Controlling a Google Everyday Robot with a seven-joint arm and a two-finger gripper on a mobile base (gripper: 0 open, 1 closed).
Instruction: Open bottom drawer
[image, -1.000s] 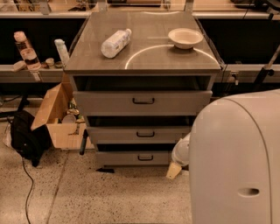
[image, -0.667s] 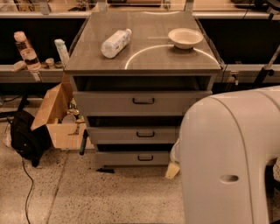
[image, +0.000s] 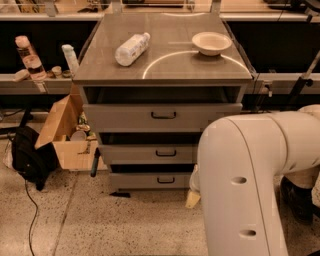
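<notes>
The bottom drawer (image: 145, 181) is the lowest of three grey drawers in the cabinet, with a short flat front and a small black bar handle (image: 166, 180). Its front stands slightly out from the cabinet body, with a dark gap above it. My gripper (image: 193, 194) is low at the drawer's right end, beside the front and right of the handle. Most of it is hidden behind my large white arm (image: 240, 185).
The middle drawer (image: 150, 153) and tall top drawer (image: 160, 116) sit above. A plastic bottle (image: 132, 48) and a bowl (image: 211, 43) lie on the cabinet top. An open cardboard box (image: 62, 132) and a black bag (image: 30, 157) stand on the floor to the left.
My white arm has swung left and now covers more of the right side of the cabinet. The gripper stays low by the bottom drawer's right end. The drawers have not moved.
</notes>
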